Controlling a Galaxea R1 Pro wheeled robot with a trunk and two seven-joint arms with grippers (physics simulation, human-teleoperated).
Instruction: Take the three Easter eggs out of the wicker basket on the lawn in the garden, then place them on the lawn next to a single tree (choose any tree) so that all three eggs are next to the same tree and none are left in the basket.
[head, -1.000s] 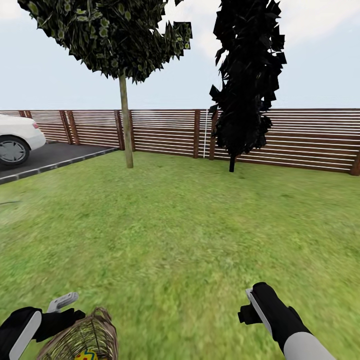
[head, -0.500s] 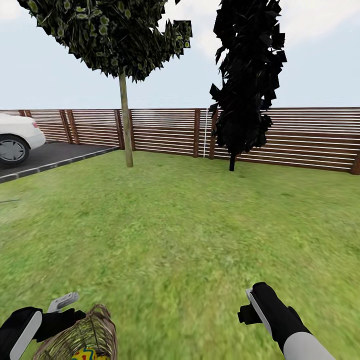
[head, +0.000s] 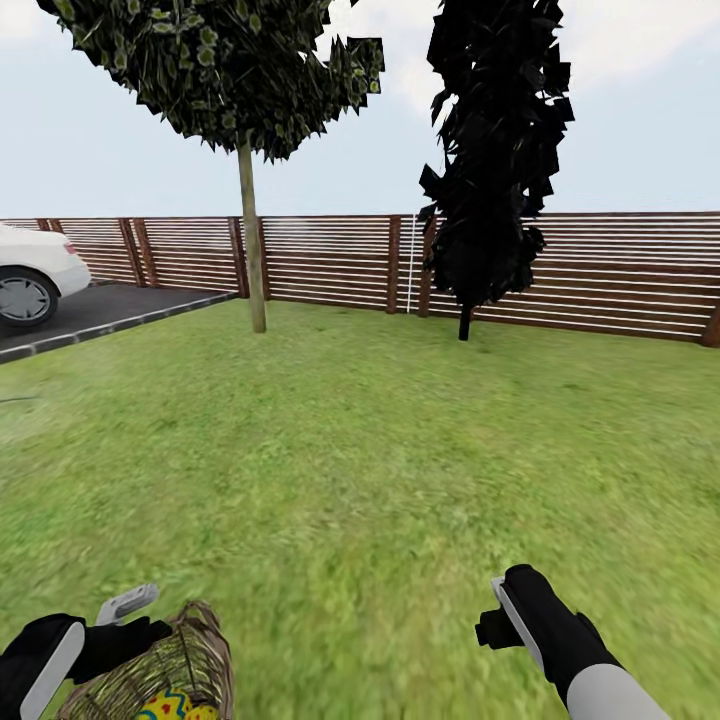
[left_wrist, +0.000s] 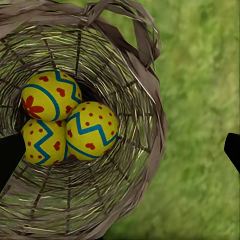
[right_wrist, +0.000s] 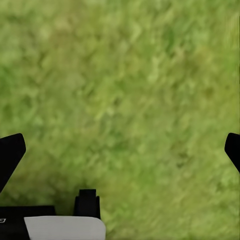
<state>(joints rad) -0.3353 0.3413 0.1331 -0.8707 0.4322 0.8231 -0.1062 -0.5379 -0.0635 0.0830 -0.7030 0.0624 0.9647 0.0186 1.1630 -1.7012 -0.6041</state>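
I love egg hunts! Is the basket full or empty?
Not empty: three Easter eggs lie together inside the wicker basket.

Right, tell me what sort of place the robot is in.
Most likely a fenced home garden: a wide green lawn, a horizontal-slat brown wooden fence behind two trees, and a white car parked on a dark asphalt driveway at the left.

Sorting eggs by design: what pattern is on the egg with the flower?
Yellow egg with a red flower, red hearts and a blue zigzag band; clearest in the left wrist view.
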